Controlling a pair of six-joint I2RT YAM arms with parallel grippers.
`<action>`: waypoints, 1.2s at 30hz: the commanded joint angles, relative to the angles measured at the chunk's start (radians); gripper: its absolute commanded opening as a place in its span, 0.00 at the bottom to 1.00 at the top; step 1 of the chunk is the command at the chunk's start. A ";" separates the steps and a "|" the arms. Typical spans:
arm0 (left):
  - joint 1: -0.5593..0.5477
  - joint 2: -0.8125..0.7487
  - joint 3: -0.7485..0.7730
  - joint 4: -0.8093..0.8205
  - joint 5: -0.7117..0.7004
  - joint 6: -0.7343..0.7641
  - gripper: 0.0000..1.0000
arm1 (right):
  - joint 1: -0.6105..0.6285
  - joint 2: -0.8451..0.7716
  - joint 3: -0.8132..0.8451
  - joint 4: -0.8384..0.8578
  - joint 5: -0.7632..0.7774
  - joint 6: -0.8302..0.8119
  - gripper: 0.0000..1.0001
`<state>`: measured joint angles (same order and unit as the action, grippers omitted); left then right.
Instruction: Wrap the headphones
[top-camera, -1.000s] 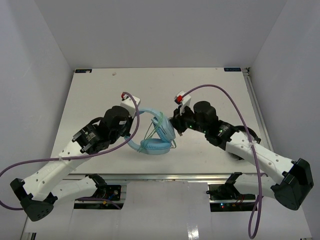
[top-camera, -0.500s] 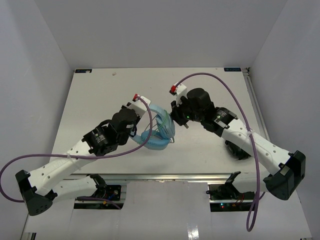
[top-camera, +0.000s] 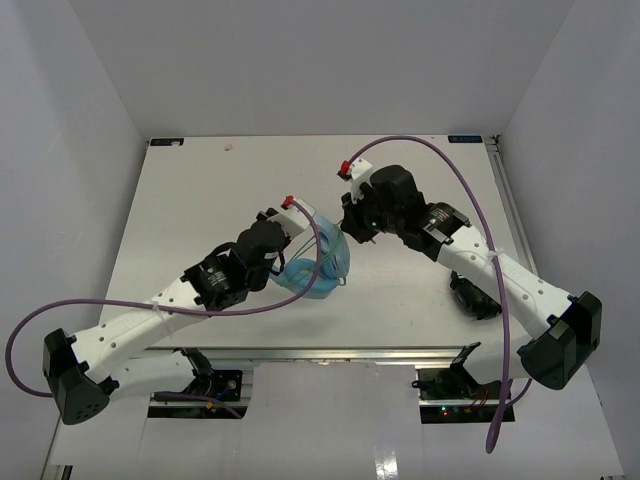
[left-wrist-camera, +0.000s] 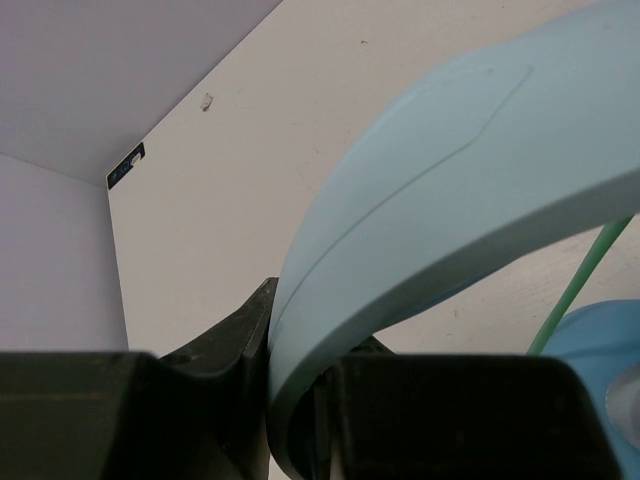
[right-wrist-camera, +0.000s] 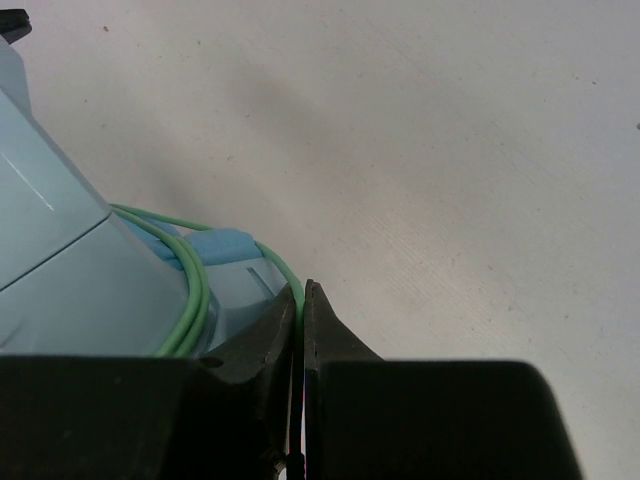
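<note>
Headphones (top-camera: 318, 262) sit mid-worktop (top-camera: 190, 190), between the arms. Left hand (left-wrist-camera: 300, 400) is clamped on the headband (left-wrist-camera: 430, 180). Right hand (right-wrist-camera: 302, 320) is pinched tight on the green cable (right-wrist-camera: 203, 290). Some strands already cross the band, so wrapping looks partway done; how much cable remains, I cannot tell.

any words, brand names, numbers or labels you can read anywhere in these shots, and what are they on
No text is legible in any view.
far left label, a black strip at the table corner: print too small to read.
far right label, a matching black strip: too small to read.
headphones and their green cable: no brand or marking shows.
</note>
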<state>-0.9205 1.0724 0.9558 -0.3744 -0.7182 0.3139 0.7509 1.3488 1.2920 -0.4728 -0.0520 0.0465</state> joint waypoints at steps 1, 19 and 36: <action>0.003 0.041 -0.022 -0.081 -0.061 0.061 0.00 | -0.023 -0.020 0.081 0.074 0.045 -0.003 0.08; 0.075 0.151 0.040 -0.134 -0.054 -0.075 0.00 | -0.023 -0.087 0.004 0.095 0.097 0.029 0.08; 0.106 0.164 0.052 -0.167 -0.073 -0.125 0.00 | -0.018 -0.149 -0.028 0.088 0.023 0.042 0.08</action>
<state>-0.8239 1.2446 0.9954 -0.5035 -0.7120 0.2130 0.7338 1.2233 1.2465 -0.4269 -0.0182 0.0800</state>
